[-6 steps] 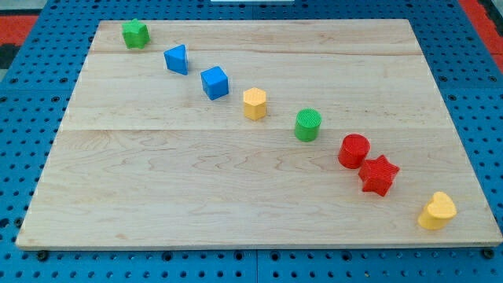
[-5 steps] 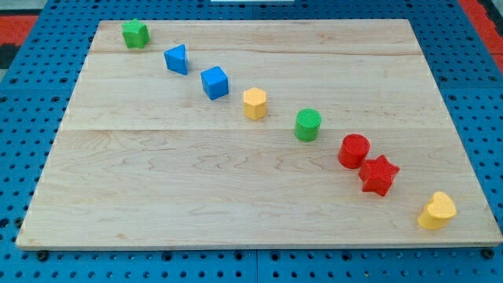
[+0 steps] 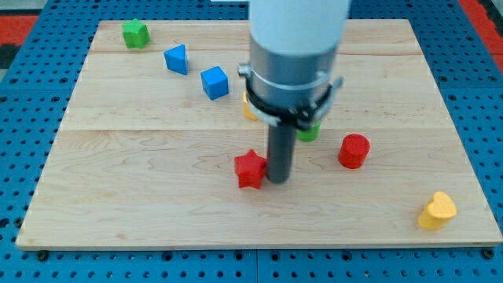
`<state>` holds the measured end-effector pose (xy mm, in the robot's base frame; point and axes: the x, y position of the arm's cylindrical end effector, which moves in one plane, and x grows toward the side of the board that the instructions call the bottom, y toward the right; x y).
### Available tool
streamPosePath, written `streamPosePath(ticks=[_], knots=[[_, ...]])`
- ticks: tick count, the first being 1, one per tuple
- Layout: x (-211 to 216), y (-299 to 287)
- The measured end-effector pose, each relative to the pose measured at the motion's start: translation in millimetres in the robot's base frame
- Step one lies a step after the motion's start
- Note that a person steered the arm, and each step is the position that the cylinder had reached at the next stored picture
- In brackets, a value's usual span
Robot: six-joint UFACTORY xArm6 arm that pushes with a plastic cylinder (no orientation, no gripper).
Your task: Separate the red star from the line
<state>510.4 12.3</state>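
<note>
Though no gripper fitted, my tip [image 3: 278,180] against the red star's [image 3: 250,168] right side.

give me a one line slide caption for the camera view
My tip rests against the right side of the red star, which sits well left of the red cylinder and off the diagonal line.

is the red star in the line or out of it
Out. The red star sits below the diagonal row, left of the red cylinder, with my tip against it.

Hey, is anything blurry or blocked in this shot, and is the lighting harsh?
Camera view: lighting is even with soft shadows; the arm's housing looms large and soft-edged, hiding most of the yellow block and green block; my tip is blurred and the red star looks fairly sharp.
</note>
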Motion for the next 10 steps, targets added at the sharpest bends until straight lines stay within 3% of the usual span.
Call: streamPosePath(ticks=[1, 2, 4, 5, 6, 8, 9, 10], knots=[[8, -66], [30, -55], [-34, -175], [-44, -154], [-16, -117], [-108, -200], [-144, -215], [-140, -253]])
